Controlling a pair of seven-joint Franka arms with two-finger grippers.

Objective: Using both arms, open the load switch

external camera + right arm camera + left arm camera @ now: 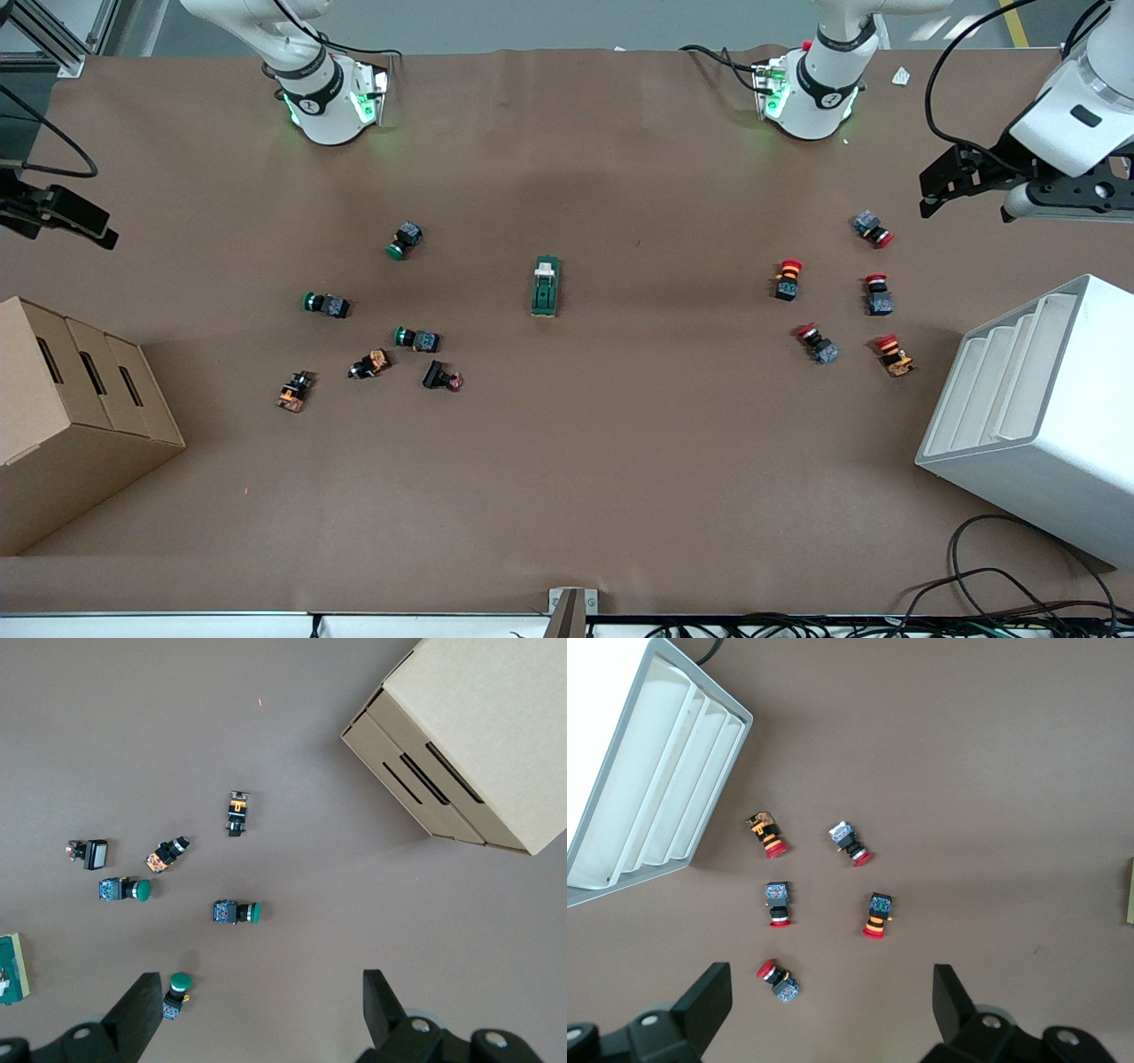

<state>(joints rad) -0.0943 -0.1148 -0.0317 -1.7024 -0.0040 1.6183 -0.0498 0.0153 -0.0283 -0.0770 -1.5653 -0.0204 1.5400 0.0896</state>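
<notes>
Load switch (546,287) cropped in wrist views

My arms are glossy white with black joint bands; my bases glow green. My left gripper (932,197) and right gripper (97,232) are black. The load switch (546,287) is dark green with a white lever end. The table (567,496) is plain brown. Push buttons carry green caps (395,252) or red caps (790,265).
</notes>
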